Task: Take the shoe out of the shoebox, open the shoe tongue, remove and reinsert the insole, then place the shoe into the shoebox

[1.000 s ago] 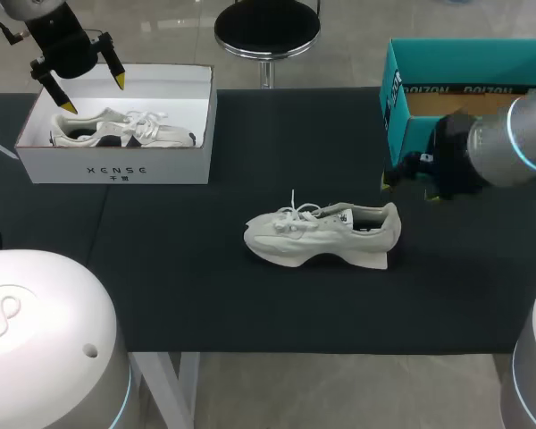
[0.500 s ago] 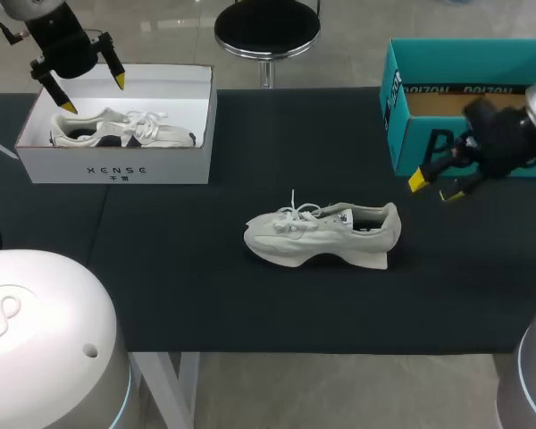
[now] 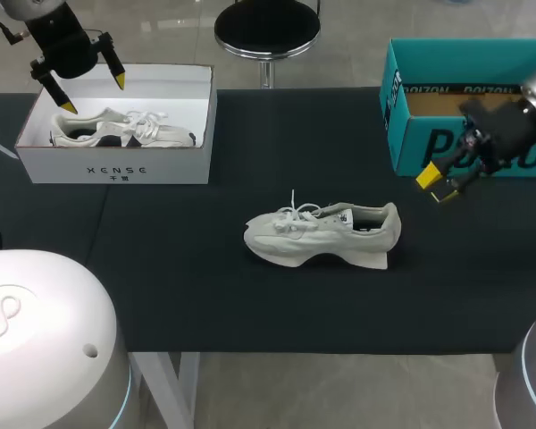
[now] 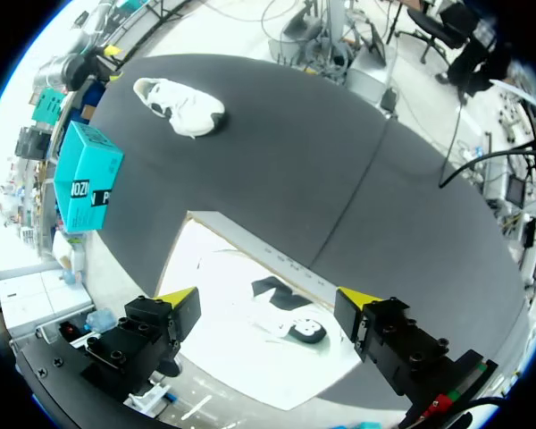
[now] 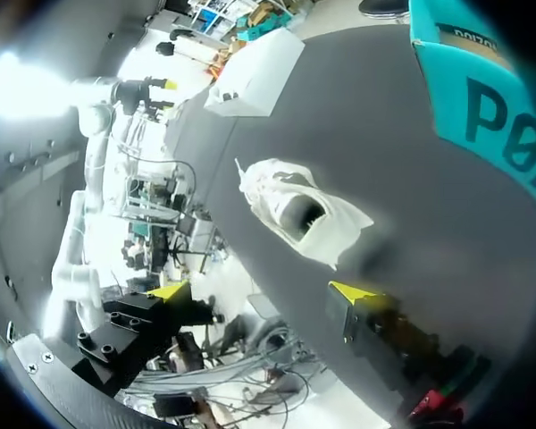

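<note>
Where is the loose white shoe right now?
In the head view, the white lace-up shoe lies mid-table, between the white shoebox and the teal shoebox.

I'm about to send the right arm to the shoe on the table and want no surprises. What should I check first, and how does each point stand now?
1. The shoe is out of any box and stands on its sole on the table: ok.
2. The right gripper is open and empty: ok.
3. The left gripper is open, empty and over the white shoebox, far from the shoe: ok.
4. Only bare table lies between the right gripper and the shoe: ok.
5. The tongue is already pulled open: cannot tell.
</note>
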Robot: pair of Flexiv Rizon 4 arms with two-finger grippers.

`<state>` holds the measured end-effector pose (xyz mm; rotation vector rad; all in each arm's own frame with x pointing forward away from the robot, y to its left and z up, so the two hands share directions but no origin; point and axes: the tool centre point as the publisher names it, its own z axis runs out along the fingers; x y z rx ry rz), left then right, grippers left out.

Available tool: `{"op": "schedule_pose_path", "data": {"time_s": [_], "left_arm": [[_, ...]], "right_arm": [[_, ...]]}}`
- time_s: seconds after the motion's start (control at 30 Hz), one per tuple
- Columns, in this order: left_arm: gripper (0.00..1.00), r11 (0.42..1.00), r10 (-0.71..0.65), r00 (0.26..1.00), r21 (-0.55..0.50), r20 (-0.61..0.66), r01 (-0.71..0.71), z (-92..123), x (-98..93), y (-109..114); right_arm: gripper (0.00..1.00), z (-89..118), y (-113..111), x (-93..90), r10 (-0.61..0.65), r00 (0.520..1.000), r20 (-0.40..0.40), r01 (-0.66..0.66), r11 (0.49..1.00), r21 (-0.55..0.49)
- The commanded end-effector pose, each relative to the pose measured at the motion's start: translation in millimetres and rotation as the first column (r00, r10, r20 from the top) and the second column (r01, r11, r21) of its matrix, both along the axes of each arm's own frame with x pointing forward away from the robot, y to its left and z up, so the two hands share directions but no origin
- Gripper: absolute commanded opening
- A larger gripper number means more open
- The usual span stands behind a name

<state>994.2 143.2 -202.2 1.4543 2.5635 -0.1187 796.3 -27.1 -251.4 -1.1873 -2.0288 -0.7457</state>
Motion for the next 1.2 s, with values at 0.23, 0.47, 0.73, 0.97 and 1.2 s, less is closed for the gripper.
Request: {"op": "schedule_pose_path", "data": {"time_s": [0.23,0.47,0.73,0.97,1.2], "left_arm": [[1.0,1.0,0.0,1.0,0.003,0.002,0.0,0.0,-0.8,0.2],[1.0,1.0,0.0,1.0,0.003,0.002,0.0,0.0,-0.8,0.2],[1.0,1.0,0.0,1.0,0.003,0.002,0.0,0.0,-0.8,0.2],[1.0,1.0,0.0,1.0,0.003,0.002,0.0,0.0,-0.8,0.2],[1.0,1.0,0.0,1.0,0.003,0.002,0.0,0.0,-0.8,0.2]], "right_arm": [[1.0,22.6,-53.7,-27.3,0.148,0.974,0.172,-0.125,0.983,-0.135],[1.0,-7.7,-85.5,-45.4,0.19,0.894,0.405,-0.189,0.981,-0.043],[1.0,-15.4,-97.8,-64.0,0.293,0.686,0.666,-0.293,0.949,-0.115],[1.0,-20.8,-109.1,-64.6,0.354,0.567,0.744,-0.358,0.919,-0.164],[1.0,-23.5,-110.5,-56.3,0.348,0.685,0.641,-0.336,0.93,-0.146]]}}
